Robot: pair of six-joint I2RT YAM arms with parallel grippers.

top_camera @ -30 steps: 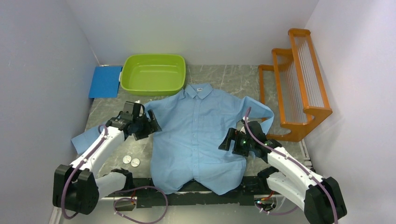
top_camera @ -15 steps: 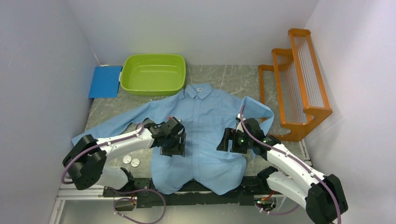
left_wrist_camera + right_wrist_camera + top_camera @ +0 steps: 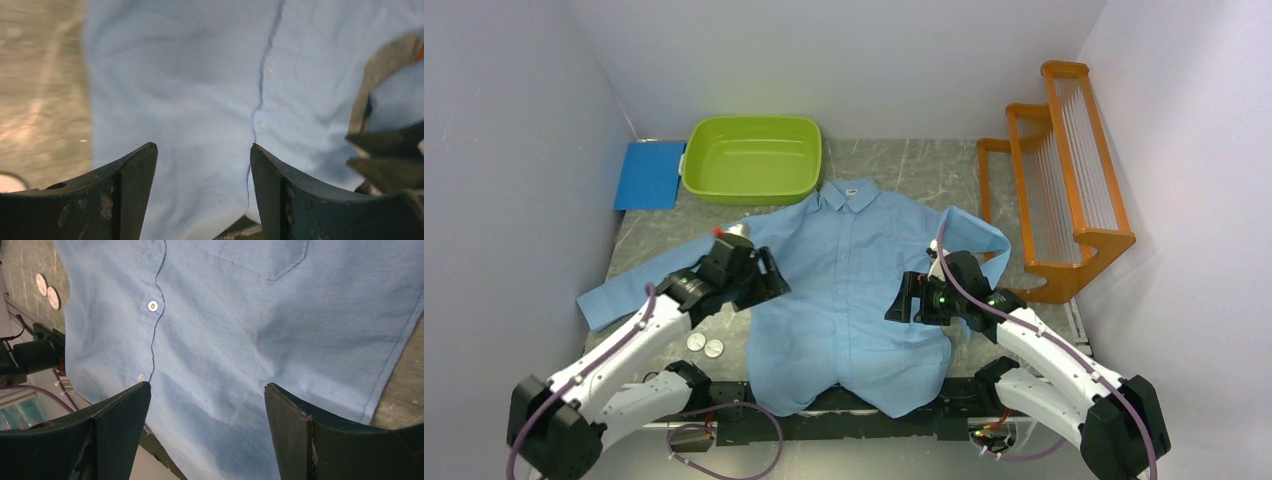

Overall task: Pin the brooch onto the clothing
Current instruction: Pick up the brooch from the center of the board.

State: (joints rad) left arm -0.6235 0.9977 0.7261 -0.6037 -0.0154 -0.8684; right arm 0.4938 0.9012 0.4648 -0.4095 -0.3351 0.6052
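Thin woven blue shirt point(image 3: 849, 270) flat on mottled table point(image 3: 904, 165); glossy green tub point(image 3: 749, 196).

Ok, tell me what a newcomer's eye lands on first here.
A light blue shirt lies spread flat across the middle of the table, collar toward the bright green tub at the far side. The left tool and right tool hang over it from either side, both open and empty. An orange rack stands at the right edge, and two small round discs lie just left of the shirt's hem.
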